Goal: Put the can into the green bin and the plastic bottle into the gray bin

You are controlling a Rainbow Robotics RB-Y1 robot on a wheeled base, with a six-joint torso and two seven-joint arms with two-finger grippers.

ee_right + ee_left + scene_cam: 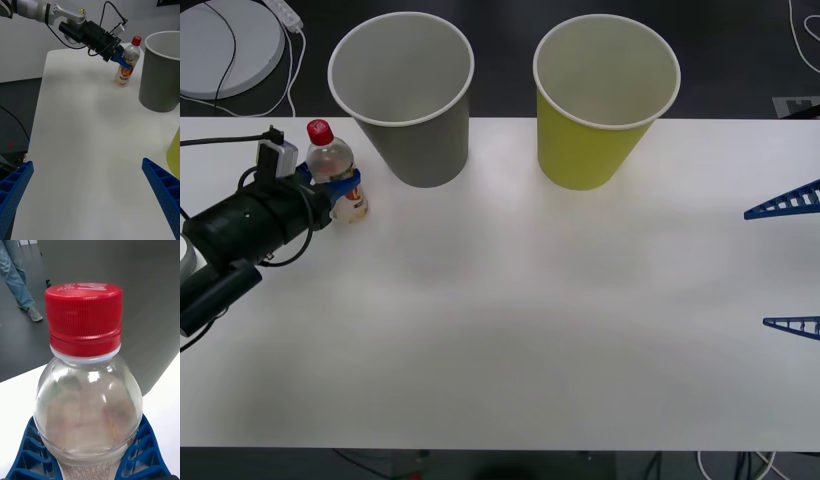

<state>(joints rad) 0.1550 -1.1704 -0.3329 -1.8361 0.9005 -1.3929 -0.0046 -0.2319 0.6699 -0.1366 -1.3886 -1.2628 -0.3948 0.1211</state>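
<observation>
Plastic bottle (337,170), small and clear with a red cap and red-yellow label, stands at the left of the white tabletop (510,310), with the left pincer (330,185) clamped around its middle. It looks empty, so probably light, smooth and easy to squash; a gentle hold just above the label seems best. Next comes the tall dark gray paper bin (415,100), then the yellow-green bin (600,105). The right pincer (790,262) waits far right, fingers apart.

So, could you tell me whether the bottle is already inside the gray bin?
No, the bottle stands on the table beside the gray bin, held by the left claw.
</observation>
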